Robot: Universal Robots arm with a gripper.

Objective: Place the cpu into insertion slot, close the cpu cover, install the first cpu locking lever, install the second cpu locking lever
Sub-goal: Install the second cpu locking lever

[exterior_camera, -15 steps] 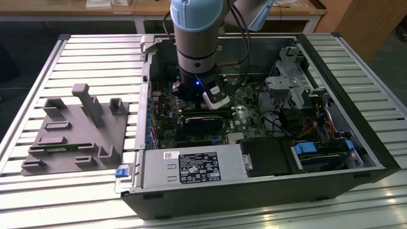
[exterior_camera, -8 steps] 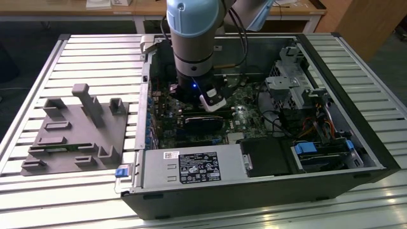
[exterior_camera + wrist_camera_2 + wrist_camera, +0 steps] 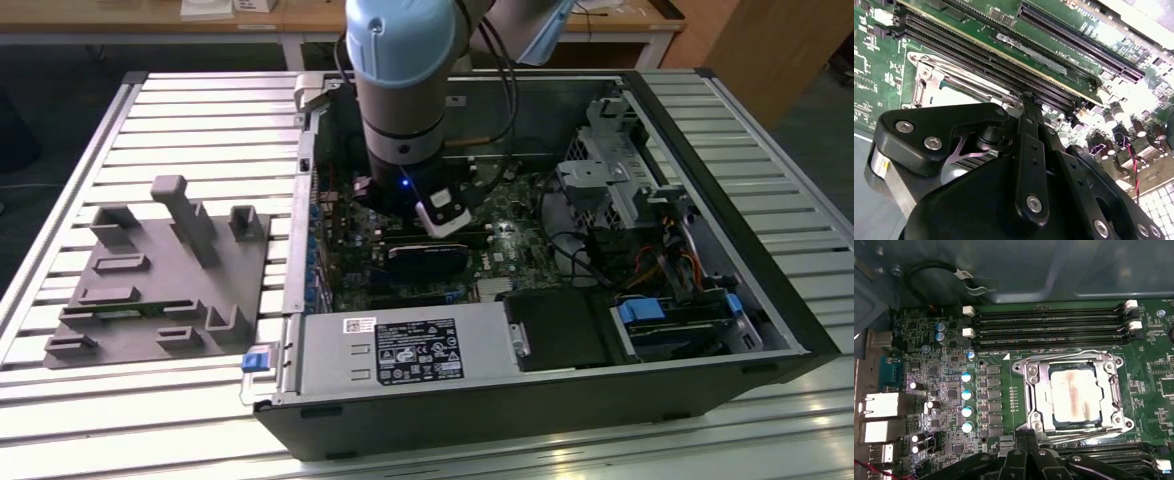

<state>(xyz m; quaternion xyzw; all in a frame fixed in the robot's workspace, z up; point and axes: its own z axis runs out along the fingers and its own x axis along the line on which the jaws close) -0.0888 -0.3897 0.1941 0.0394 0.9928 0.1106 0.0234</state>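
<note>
This looks like a robotics lab or test workshop. An opened computer case (image 3: 534, 290) lies on a slatted metal bench (image 3: 200, 120) beside a grey fixture block (image 3: 160, 275), a robot arm (image 3: 400, 90) reaches into it, and wooden desks (image 3: 134, 20) stand behind.

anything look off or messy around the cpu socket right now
The cpu sits square in the insertion slot with the cpu cover down. Its metal top carries a brownish smear down the middle, like old residue. Nothing else stands out.
</note>
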